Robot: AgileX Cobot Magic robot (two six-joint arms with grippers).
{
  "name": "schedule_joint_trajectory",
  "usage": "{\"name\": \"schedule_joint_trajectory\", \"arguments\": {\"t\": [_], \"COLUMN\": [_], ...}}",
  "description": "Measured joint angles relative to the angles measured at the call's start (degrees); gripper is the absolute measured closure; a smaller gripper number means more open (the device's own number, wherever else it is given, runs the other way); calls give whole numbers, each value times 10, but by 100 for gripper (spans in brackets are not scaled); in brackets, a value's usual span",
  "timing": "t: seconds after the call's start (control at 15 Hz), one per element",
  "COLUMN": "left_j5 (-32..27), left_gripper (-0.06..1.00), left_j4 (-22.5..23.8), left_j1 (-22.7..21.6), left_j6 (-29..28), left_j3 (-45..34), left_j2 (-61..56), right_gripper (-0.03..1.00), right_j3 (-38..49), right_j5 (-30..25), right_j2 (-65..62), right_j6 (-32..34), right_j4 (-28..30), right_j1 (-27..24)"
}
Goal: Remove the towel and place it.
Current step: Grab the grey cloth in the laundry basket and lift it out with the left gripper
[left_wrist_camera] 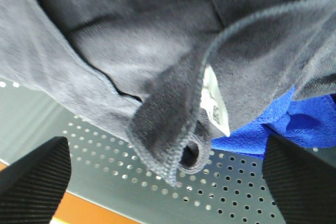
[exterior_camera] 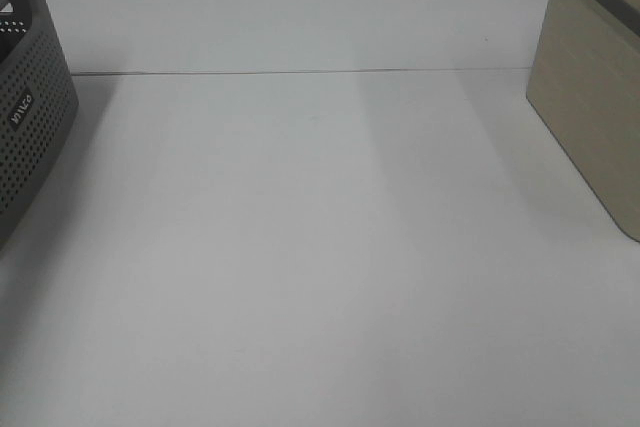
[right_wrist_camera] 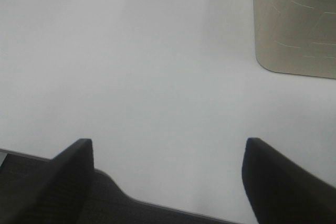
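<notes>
Inspection of the high view: the white counter [exterior_camera: 320,247] carries a dark perforated basket [exterior_camera: 30,127] at the left edge of the frame and a beige box [exterior_camera: 590,117] at the right edge. Neither arm nor the towel appears there. The left wrist view shows the towel [left_wrist_camera: 142,51] close to the camera, a very dark, bunched terry cloth resting against a grey perforated wall [left_wrist_camera: 105,150] that matches the basket, so it is judged to sit in the basket. A blue cloth [left_wrist_camera: 294,124] lies touching it, partly under it. The left claw [left_wrist_camera: 168,192] is spread wide with the towel between its fingers, and nothing is pinched. The right claw [right_wrist_camera: 168,153] is likewise spread and empty above bare counter, near the box [right_wrist_camera: 294,24]. Handling assessment: the towel is soft, limp and light. It will not slip readily, but it will drape and trail when lifted. The rolled hem fold [left_wrist_camera: 168,129] beside the white label [left_wrist_camera: 215,103] stands proud and is the soundest purchase. Risk noted: a deep bite could gather the blue cloth as well, and the hanging length could snag the basket rim.
</notes>
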State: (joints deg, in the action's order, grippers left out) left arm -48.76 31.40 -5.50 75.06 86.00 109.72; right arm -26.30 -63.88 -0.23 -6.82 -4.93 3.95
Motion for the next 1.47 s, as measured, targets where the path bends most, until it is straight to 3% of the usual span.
{"name": "schedule_joint_trajectory", "arguments": {"t": [0.47,0.6,0.87,0.93,1.07,1.47], "left_j5": [41,42,41,38,32,26], "left_gripper": [6,18,70,79,87,94], "left_j4": [-8,-9,-14,-15,-23,-17], "left_j1": [-5,-5,-5,-5,-5,-5], "left_j6": [5,3,-15,-22,-44,-81], "left_j3": [0,0,0,0,0,0], "left_j2": [48,48,48,48,48,41], "right_gripper": [20,20,20,20,20,20], "right_j3": [0,0,0,0,0,0], "right_j5": [0,0,0,0,0,0], "right_j2": [0,0,0,0,0,0], "right_j6": [0,0,0,0,0,0], "right_j4": [-4,-4,-5,-5,-5,-5], "right_j1": [0,0,0,0,0,0]}}
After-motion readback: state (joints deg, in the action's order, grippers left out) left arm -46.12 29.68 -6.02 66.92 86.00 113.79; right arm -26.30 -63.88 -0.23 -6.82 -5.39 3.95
